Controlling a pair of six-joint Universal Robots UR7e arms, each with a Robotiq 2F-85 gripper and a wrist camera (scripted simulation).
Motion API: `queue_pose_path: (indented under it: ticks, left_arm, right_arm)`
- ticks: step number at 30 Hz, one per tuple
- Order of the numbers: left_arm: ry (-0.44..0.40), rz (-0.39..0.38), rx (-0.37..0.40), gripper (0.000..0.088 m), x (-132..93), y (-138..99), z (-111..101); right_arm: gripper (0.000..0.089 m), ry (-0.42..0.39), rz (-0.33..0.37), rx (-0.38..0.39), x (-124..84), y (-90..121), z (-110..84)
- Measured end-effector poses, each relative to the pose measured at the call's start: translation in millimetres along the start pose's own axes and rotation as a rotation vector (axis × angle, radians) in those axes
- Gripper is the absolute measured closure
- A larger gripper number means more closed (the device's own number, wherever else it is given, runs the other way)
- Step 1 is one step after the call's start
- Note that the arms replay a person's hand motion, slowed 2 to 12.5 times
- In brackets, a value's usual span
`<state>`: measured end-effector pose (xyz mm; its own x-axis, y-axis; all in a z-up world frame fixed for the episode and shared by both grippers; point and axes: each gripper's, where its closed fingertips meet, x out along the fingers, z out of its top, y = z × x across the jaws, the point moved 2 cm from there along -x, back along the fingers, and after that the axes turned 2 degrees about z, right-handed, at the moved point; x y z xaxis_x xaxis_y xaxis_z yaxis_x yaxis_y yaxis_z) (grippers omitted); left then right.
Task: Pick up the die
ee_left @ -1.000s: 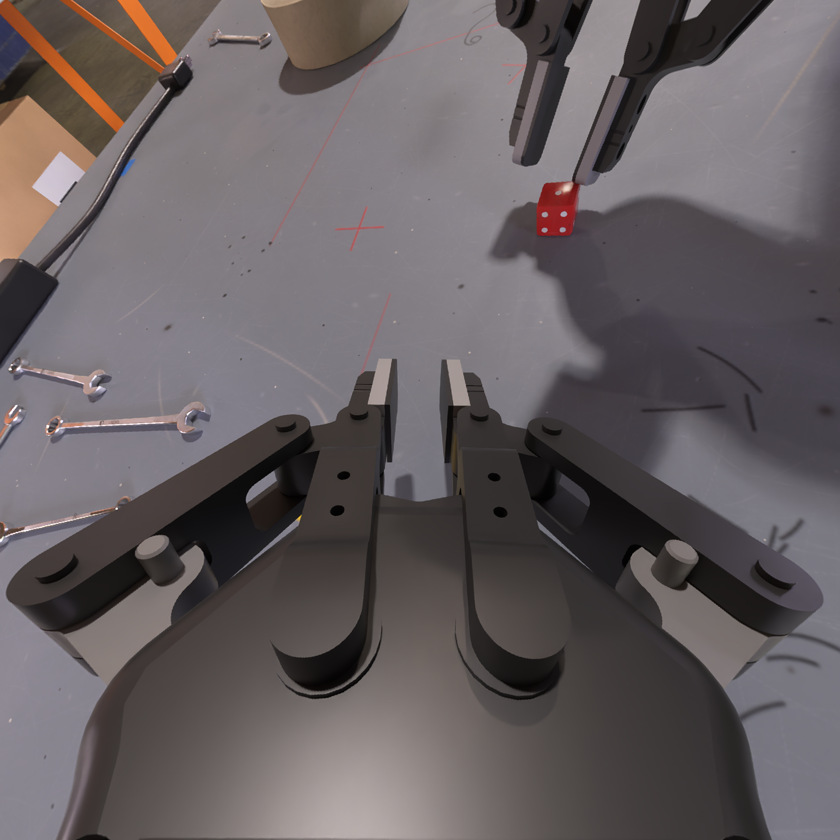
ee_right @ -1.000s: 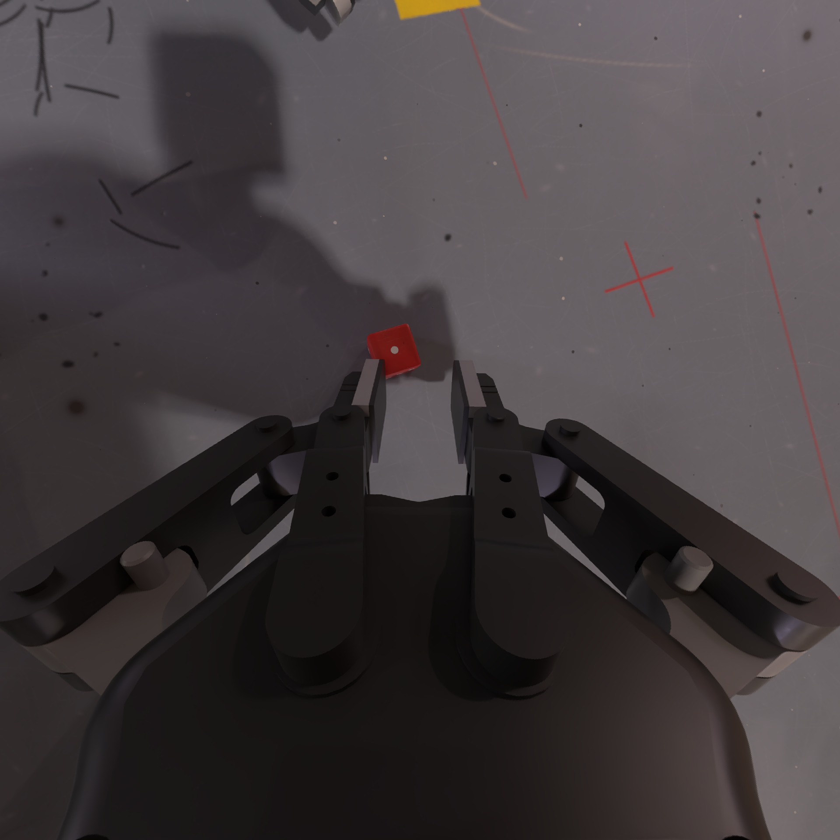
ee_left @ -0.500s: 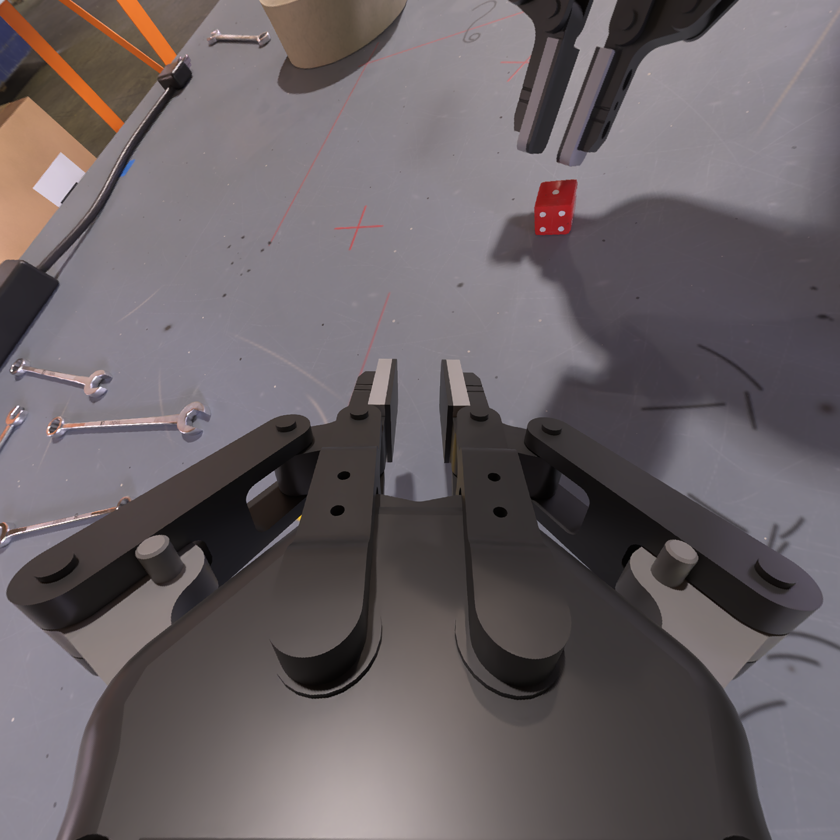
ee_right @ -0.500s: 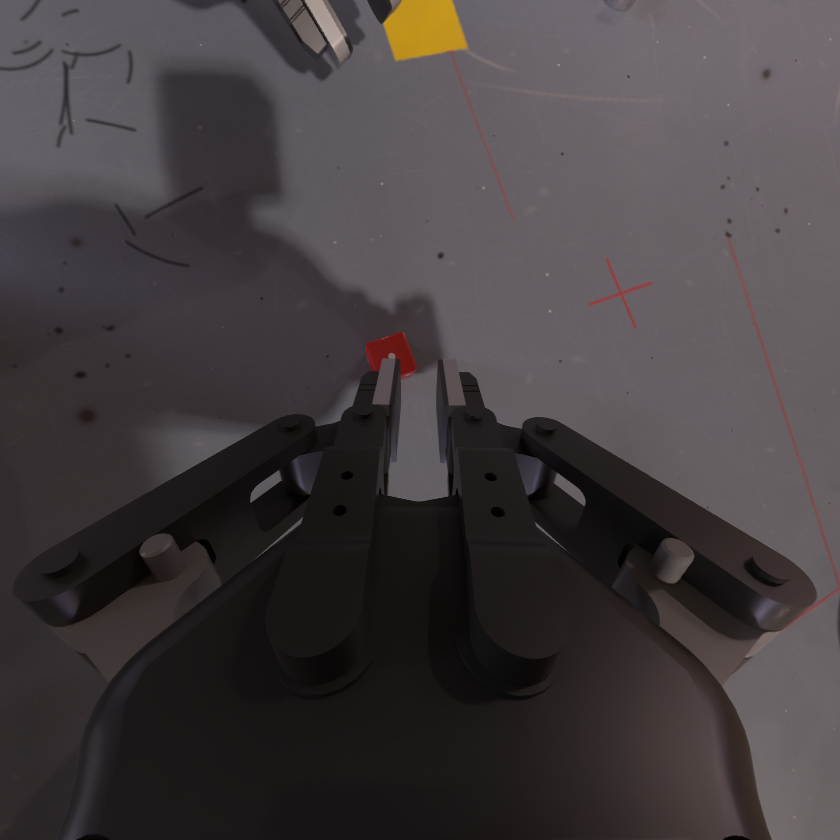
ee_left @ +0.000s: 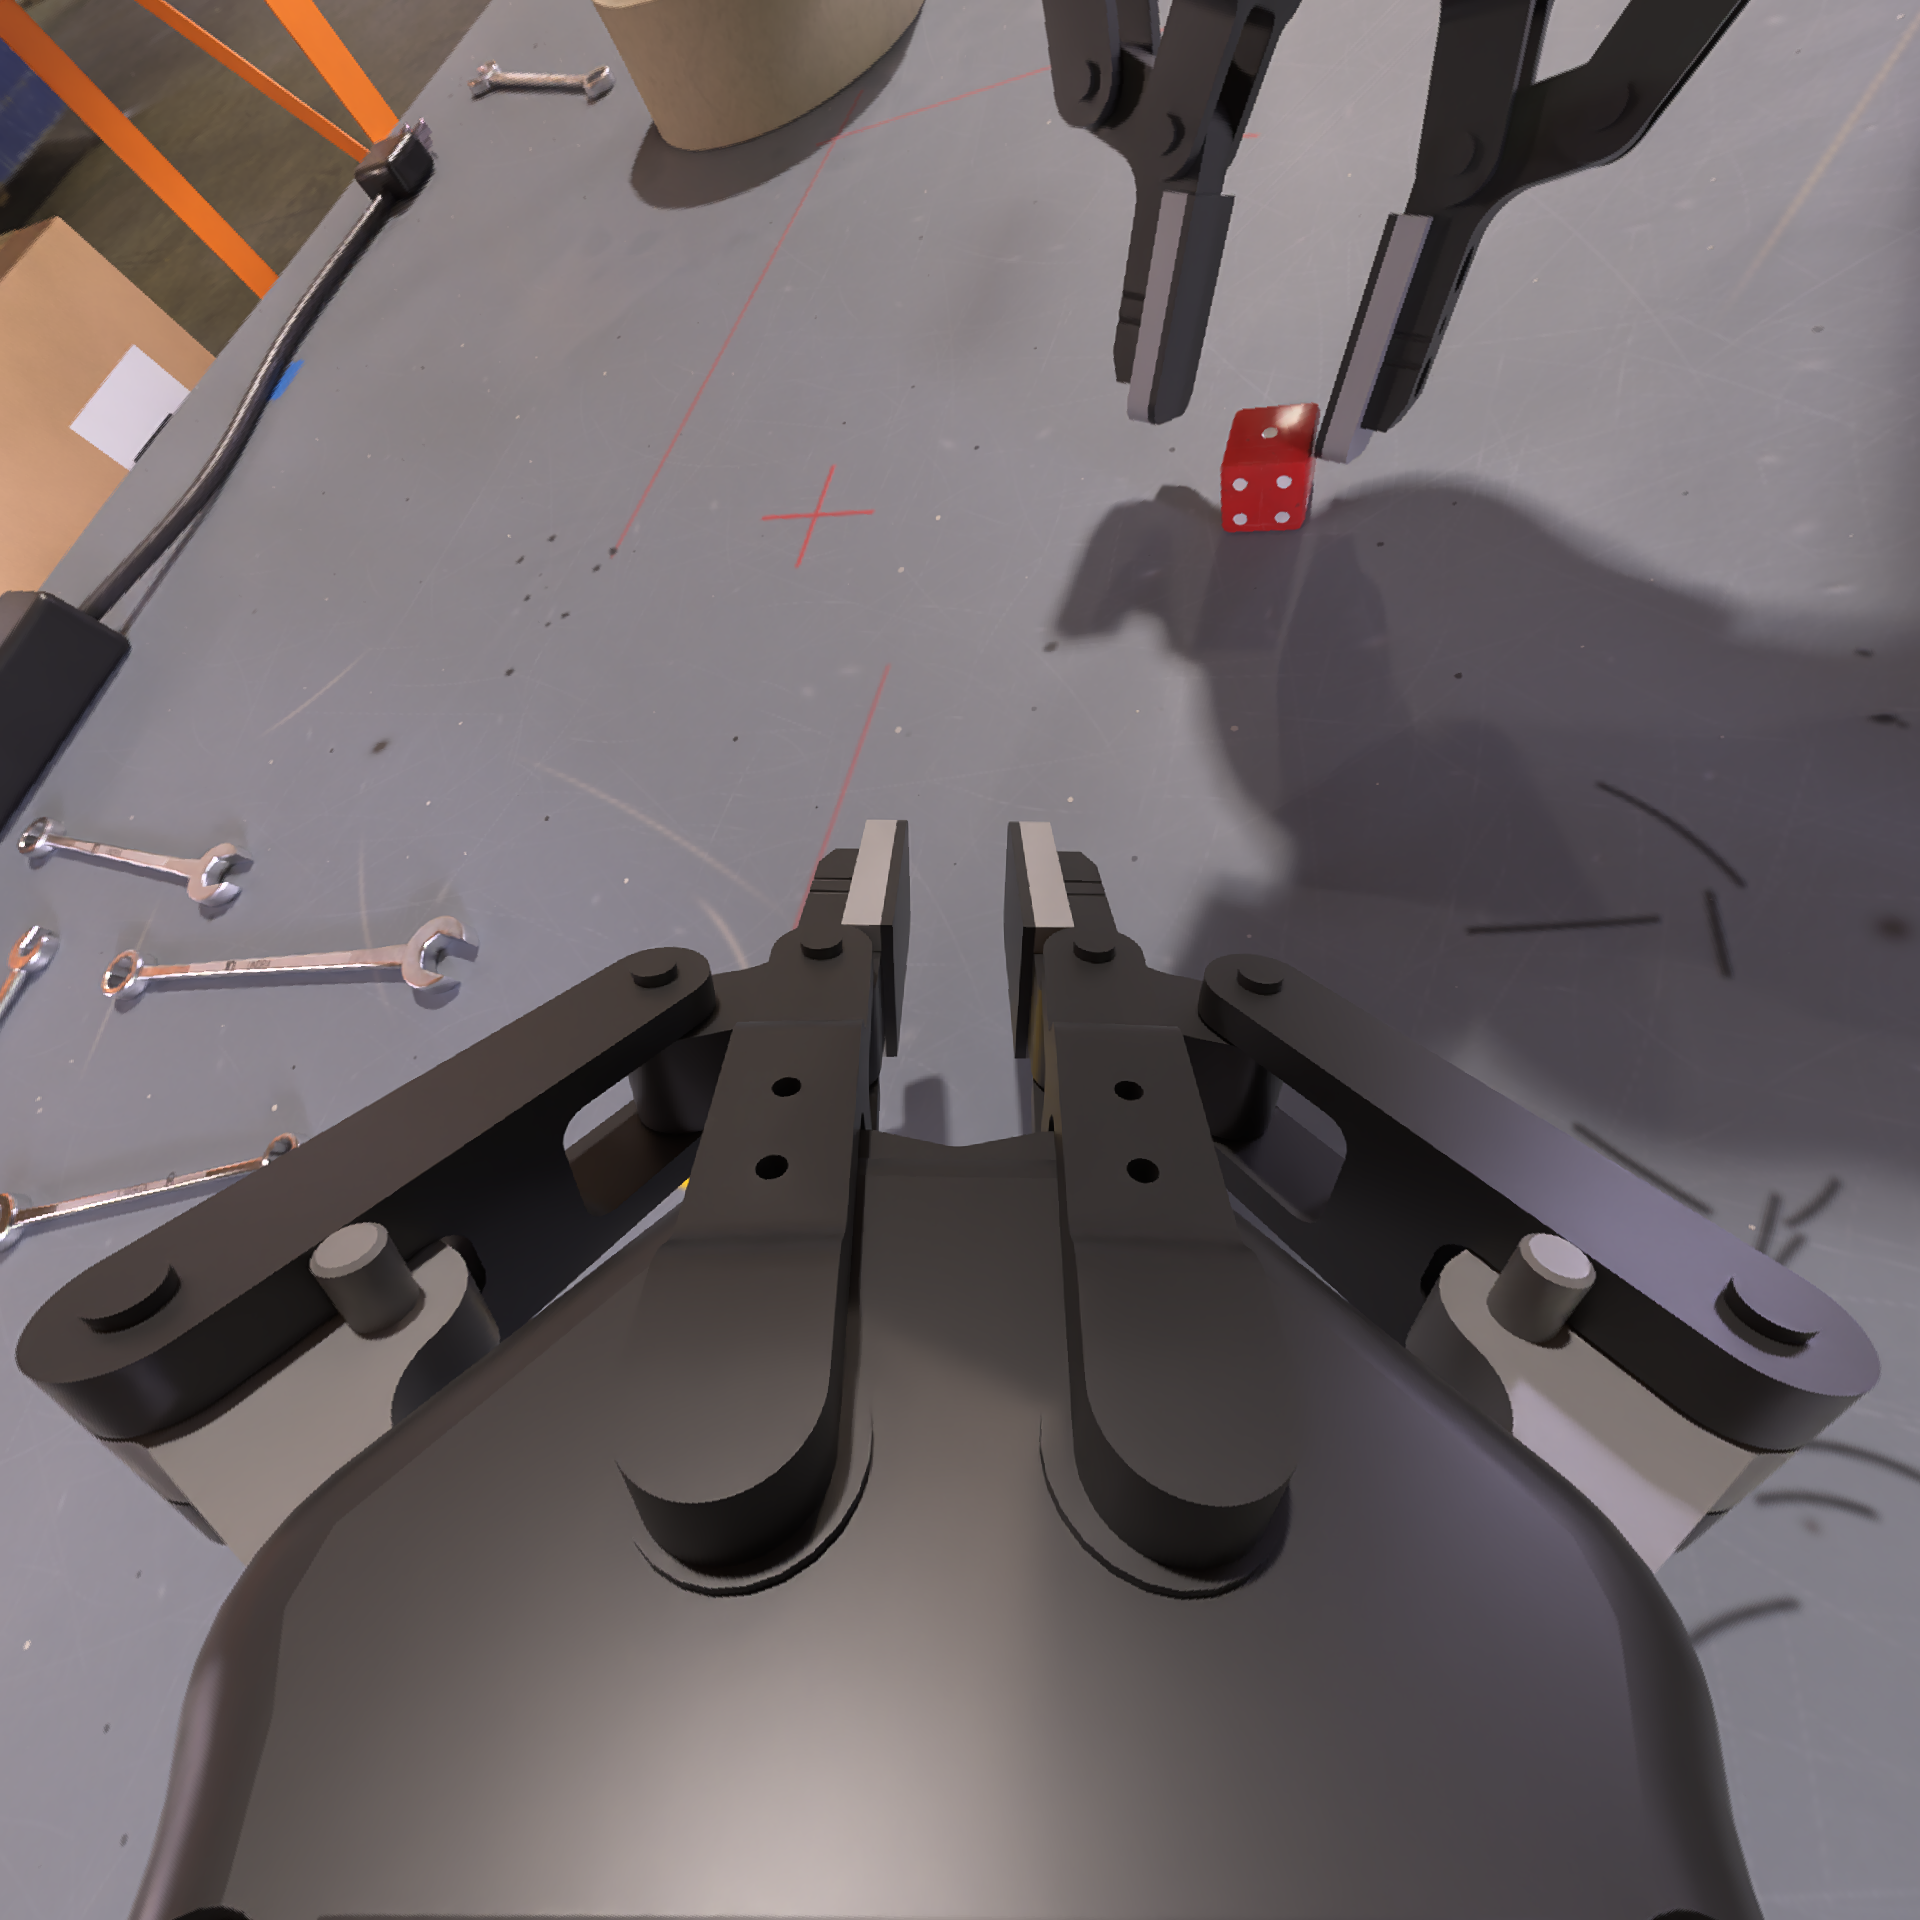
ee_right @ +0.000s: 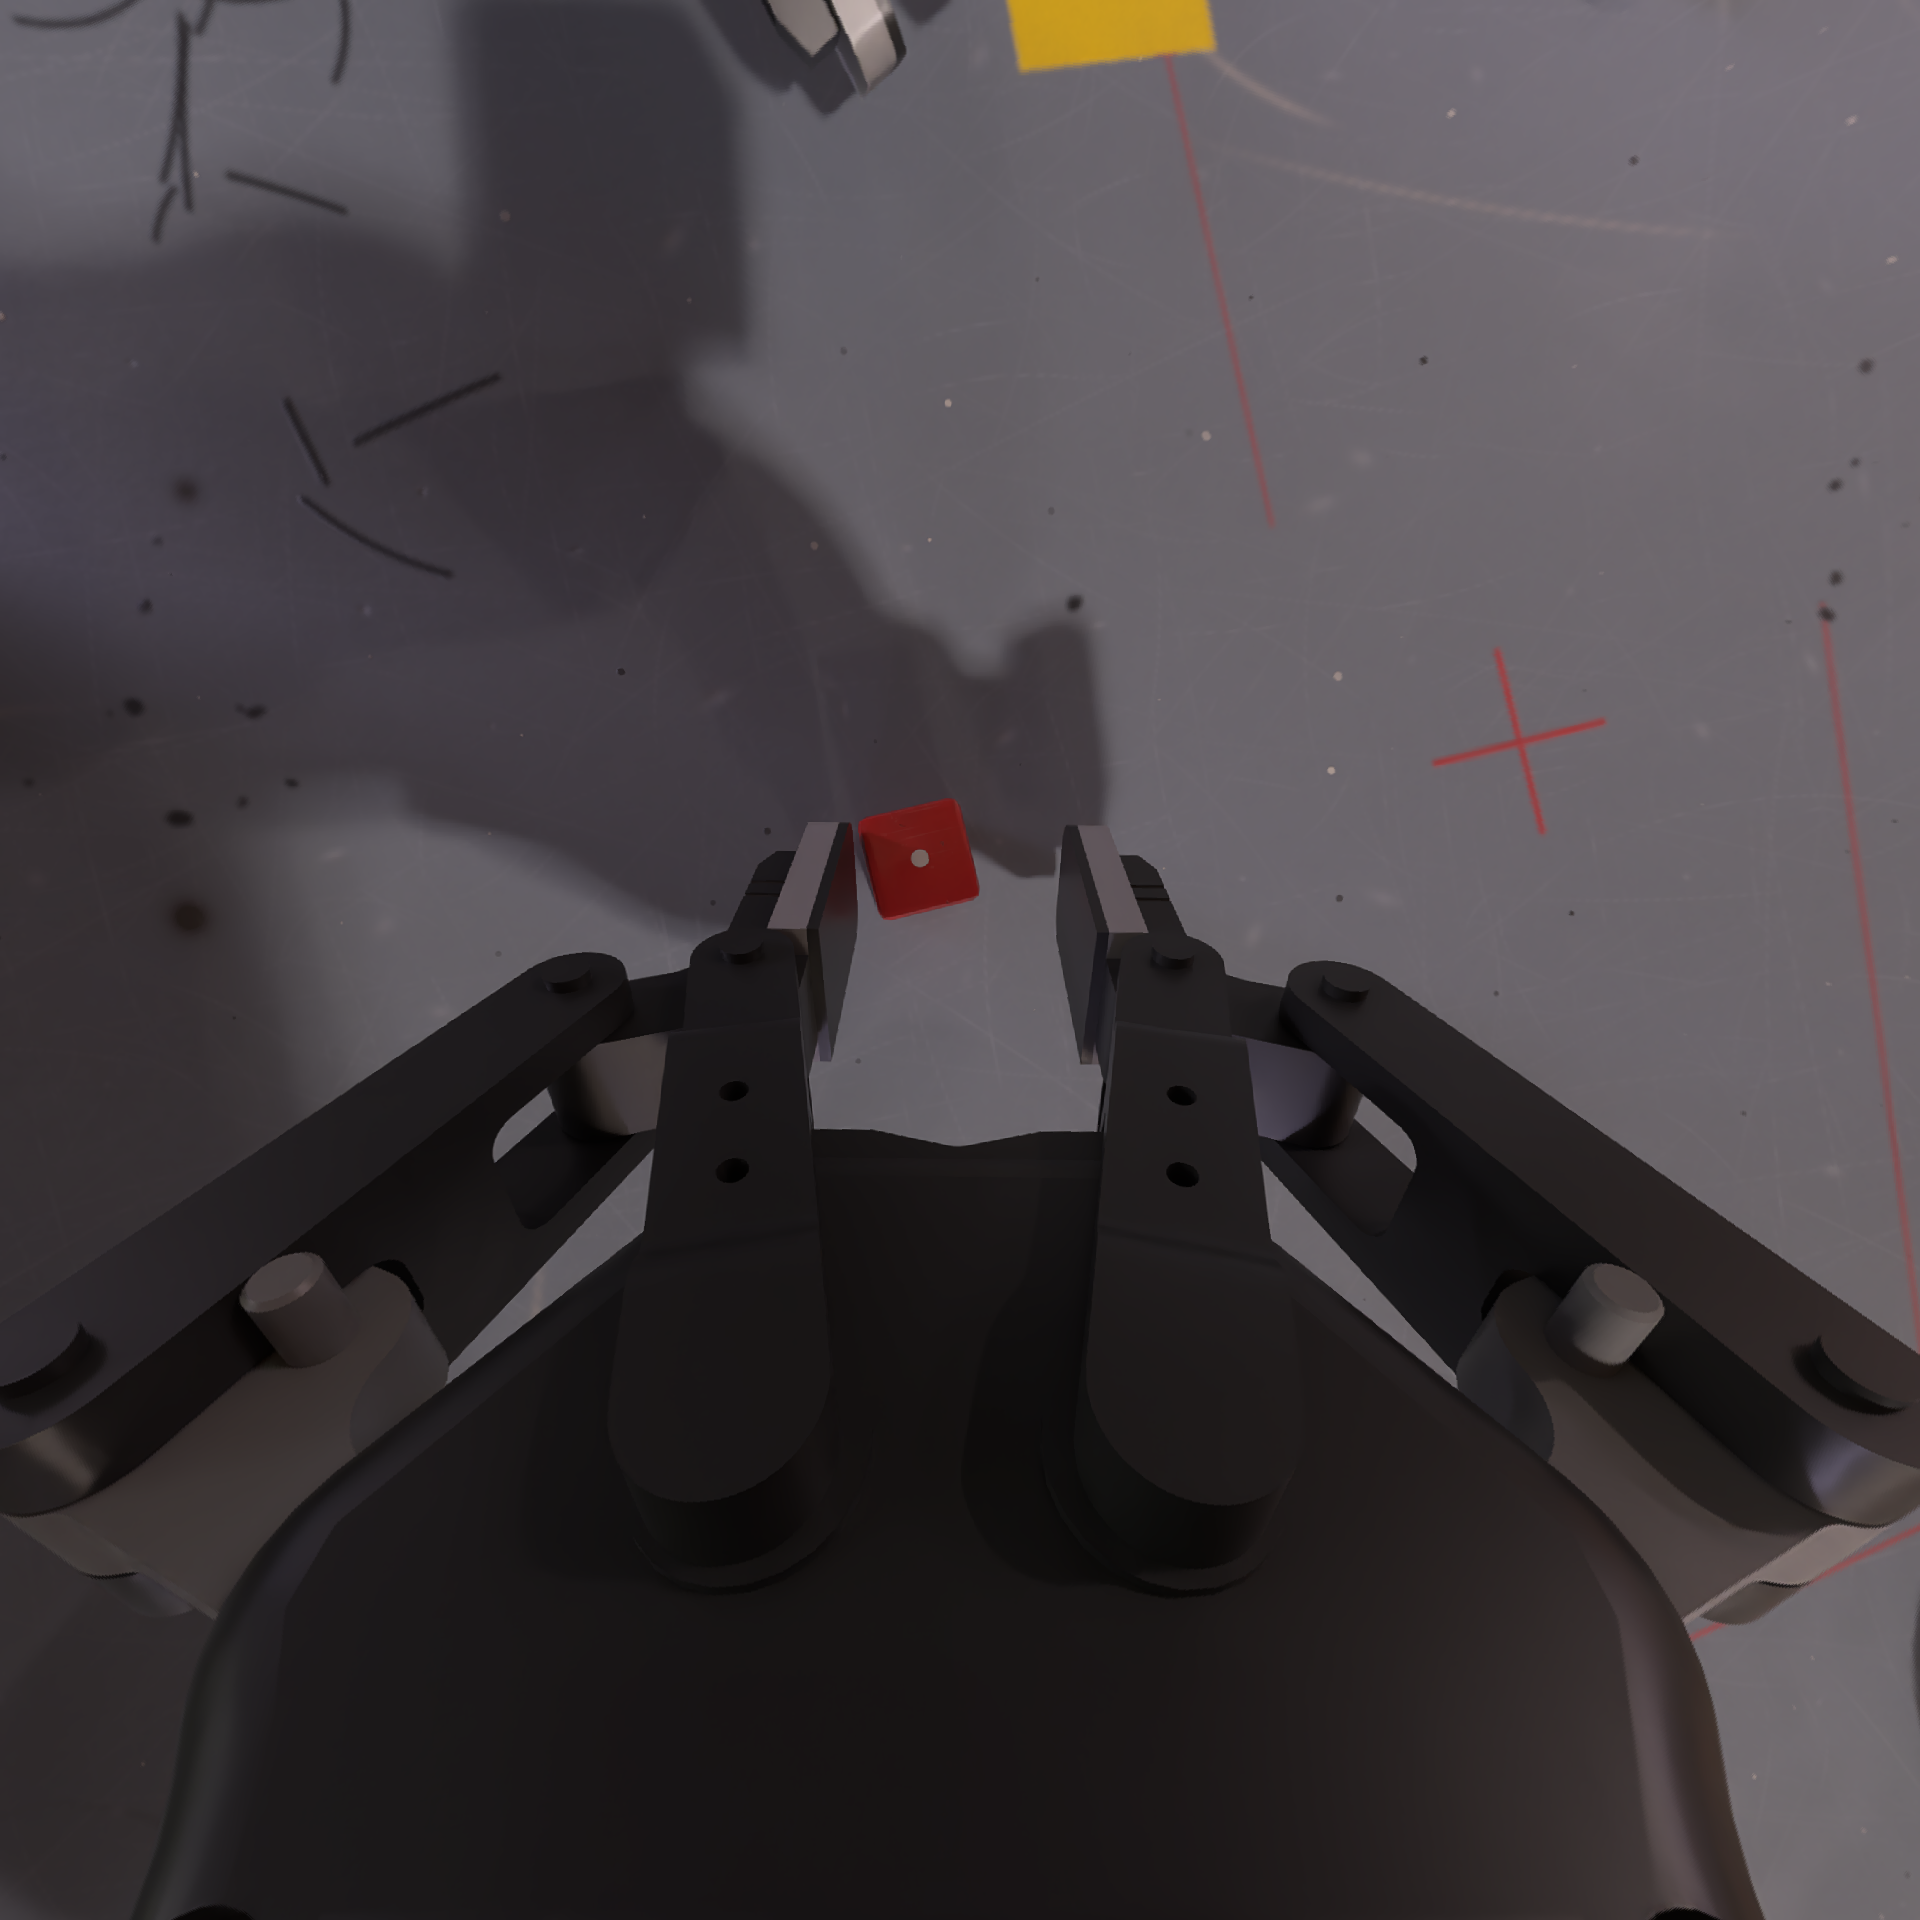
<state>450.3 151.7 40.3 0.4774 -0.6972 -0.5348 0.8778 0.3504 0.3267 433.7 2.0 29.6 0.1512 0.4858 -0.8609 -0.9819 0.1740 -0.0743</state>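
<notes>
A small red die [ee_left: 1262, 488] with white dots sits on the grey table [ee_left: 623, 623]. In the left wrist view my right gripper [ee_left: 1247, 426] hangs over it from the top, open, with one fingertip [ee_left: 1345, 447] right beside the die's right side. In the right wrist view the die [ee_right: 920, 857] lies between the fingers of my right gripper [ee_right: 956, 883], close to the left finger [ee_right: 810, 883] and well clear of the other. My left gripper [ee_left: 951, 873] is nearer, its fingers a narrow gap apart, with nothing between them.
Several steel wrenches [ee_left: 281, 961] lie at the table's left edge. A tan round container [ee_left: 758, 62] stands at the back. A black cable [ee_left: 260, 364] and a black box [ee_left: 42, 686] run along the left. A yellow patch [ee_right: 1112, 31] lies beyond the die.
My right gripper narrowed its fingers above the die, then opened wider and came down so the die now lies between them. The die and my left gripper have not moved.
</notes>
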Motion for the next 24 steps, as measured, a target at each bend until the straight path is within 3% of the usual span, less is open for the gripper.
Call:
queue_pose_path:
  ticks: [6, 13, 24]
  left_arm:
    - [-0.001, 0.000, -0.006, 0.0714, -0.3, 0.7, -0.3]
    - [0.000, -0.002, -0.008, 0.0714, -0.2, 0.8, -0.6]
    - [0.001, -0.003, -0.002, 0.0714, -0.2, 0.3, -0.9]
  right_arm:
    - [0.0575, 0.025, 0.062, -0.014, 4.7, 0.3, 1.1]
    - [0.0699, 0.046, 0.130, -0.023, 6.0, 1.2, 0.7]
    - [0.0698, 0.038, 0.162, -0.006, 4.2, 0.6, -0.8]
